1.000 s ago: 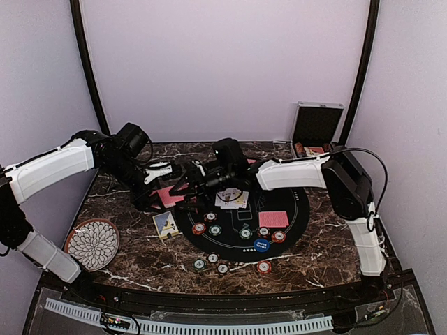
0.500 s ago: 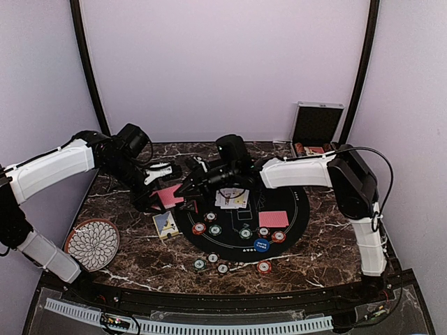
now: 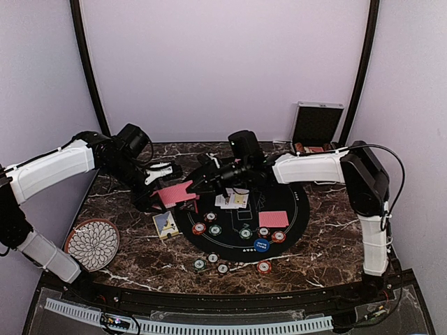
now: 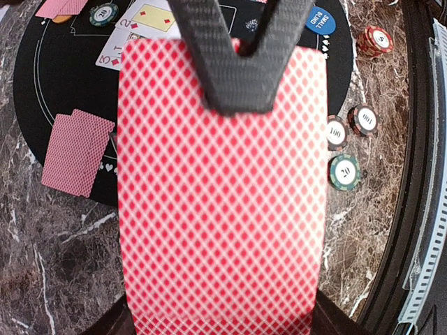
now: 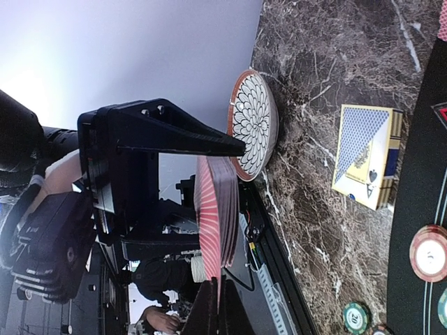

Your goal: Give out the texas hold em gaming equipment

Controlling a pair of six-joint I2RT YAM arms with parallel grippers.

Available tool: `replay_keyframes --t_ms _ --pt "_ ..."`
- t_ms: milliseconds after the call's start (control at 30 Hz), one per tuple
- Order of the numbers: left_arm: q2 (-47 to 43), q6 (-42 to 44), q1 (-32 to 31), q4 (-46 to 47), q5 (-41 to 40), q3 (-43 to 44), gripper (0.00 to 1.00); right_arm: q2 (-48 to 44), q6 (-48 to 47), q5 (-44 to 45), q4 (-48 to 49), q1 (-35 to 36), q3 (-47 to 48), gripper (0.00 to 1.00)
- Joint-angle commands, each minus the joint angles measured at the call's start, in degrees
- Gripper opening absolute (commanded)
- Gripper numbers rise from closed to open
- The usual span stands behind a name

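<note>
A deck of red-backed playing cards (image 3: 174, 194) hangs over the table's left side with my left gripper (image 3: 159, 190) shut on its near end. The deck's back (image 4: 223, 209) fills the left wrist view. My right gripper (image 3: 200, 183) reaches in from the right and is shut on the far end of the top card (image 5: 218, 230), which lifts slightly off the stack. On the black round mat (image 3: 300, 209) lie six face-down red cards (image 3: 273, 218), face-up cards (image 3: 232, 201), several chips (image 3: 199, 228) and a blue button disc (image 3: 262, 245). Four chips (image 3: 222, 268) sit off the mat in front.
A blue and yellow card box (image 3: 165, 224) lies left of the mat. The flower-patterned plate (image 3: 92, 243) rests at the front left. The chip case (image 3: 316, 125) stands open at the back right corner. A raised black rail (image 3: 209, 296) runs along the table's front edge.
My right gripper has shut on the top card's far end, and its wrist has drawn back to the right. The left arm and deck have barely moved.
</note>
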Motion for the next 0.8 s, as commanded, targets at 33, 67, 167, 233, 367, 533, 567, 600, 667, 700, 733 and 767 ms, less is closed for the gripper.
replay_keyframes --t_ms 33,67,167,233,367,533,567,600,667,700,733,767 --pt "-1.6 0.3 0.3 -0.9 -0.2 -0.8 0.0 -5.6 -3.2 -0.6 -1.0 -3.4 -3.5 0.0" --pt "-1.6 0.3 0.3 -0.9 -0.1 -0.8 0.0 -6.2 -3.9 -0.5 -1.7 -4.1 -4.1 0.0" --pt "-1.6 0.4 0.3 -0.9 -0.2 -0.7 0.0 -7.8 -6.7 -0.4 -3.9 -7.0 -6.4 0.0" --pt "-1.6 0.4 0.3 -1.1 -0.1 -0.7 0.0 -8.9 -9.3 0.3 -6.7 -9.0 -7.7 0.0" --pt "-1.6 0.4 0.3 -1.1 -0.1 -0.6 0.0 -10.2 -16.0 2.4 -13.9 -13.2 -9.1 0.0" --pt "-1.4 0.3 0.3 -1.4 0.3 -0.2 0.0 -8.5 -28.2 8.1 -27.9 -17.4 -6.6 0.0" --pt "-1.4 0.3 0.3 -1.4 0.3 -0.1 0.0 -8.1 -29.8 9.1 -29.8 -17.9 -6.4 0.0" --pt "-1.4 0.3 0.3 -1.5 0.3 0.0 0.0 -7.6 -31.3 9.9 -30.9 -18.4 -6.2 0.0" --pt "-1.3 0.3 0.3 -1.7 0.3 0.0 0.0 -6.9 -33.3 11.4 -32.5 -19.4 -6.0 0.0" --pt "-1.3 0.3 0.4 -1.7 0.3 0.0 0.0 -6.3 -34.1 12.7 -33.5 -19.9 -5.7 0.0" --pt "-1.3 0.3 0.3 -1.7 0.4 0.0 0.0 -5.7 -35.0 13.5 -34.7 -20.4 -5.1 0.0" --pt "-1.2 0.3 0.3 -1.7 0.4 0.0 0.0 -5.0 -35.9 13.9 -35.4 -20.9 -4.7 0.0"
